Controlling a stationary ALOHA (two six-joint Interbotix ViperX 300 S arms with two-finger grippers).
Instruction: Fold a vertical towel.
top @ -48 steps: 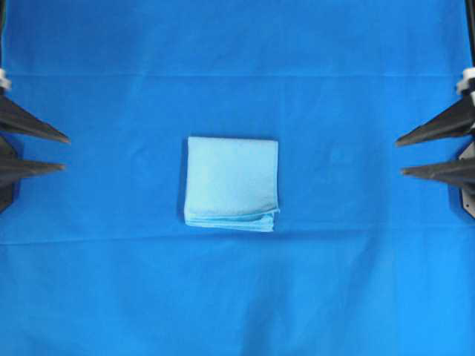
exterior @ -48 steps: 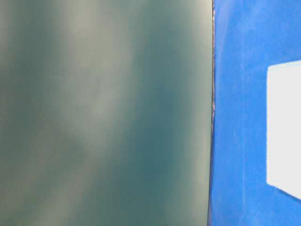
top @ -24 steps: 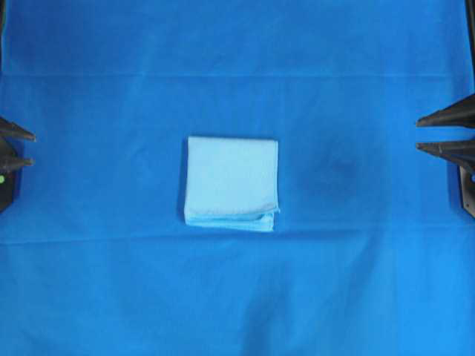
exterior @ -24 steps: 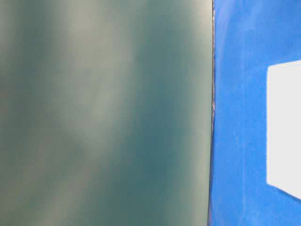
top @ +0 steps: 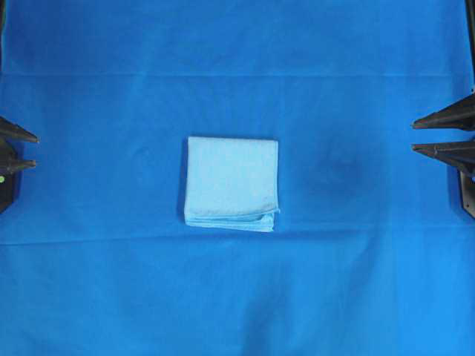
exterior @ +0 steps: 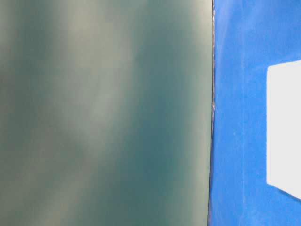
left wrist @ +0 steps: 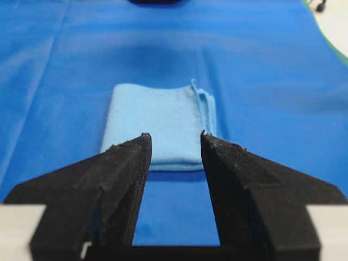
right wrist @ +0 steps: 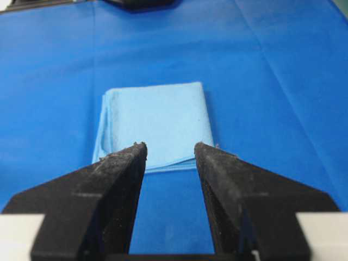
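Note:
The towel [top: 231, 182] is a pale sky-blue cloth lying folded in layers at the middle of the table, its stacked edges along the near side. It also shows in the left wrist view [left wrist: 159, 122], in the right wrist view [right wrist: 155, 123] and as a pale patch in the table-level view [exterior: 284, 127]. My left gripper [top: 33, 150] is open and empty at the far left edge, well clear of the towel; it shows in its wrist view [left wrist: 175, 138]. My right gripper [top: 414, 136] is open and empty at the far right edge, and shows in its wrist view [right wrist: 170, 148].
A deep royal-blue tablecloth [top: 237, 297] covers the whole table, with faint creases across it. A blurred grey-green surface [exterior: 103, 113] fills most of the table-level view. Dark arm bases sit at the far edge in the wrist views [left wrist: 157, 2].
Both grippers drew back from the towel towards the left and right edges and their jaws narrowed somewhat. Since half a second ago they have barely moved. The towel has not moved.

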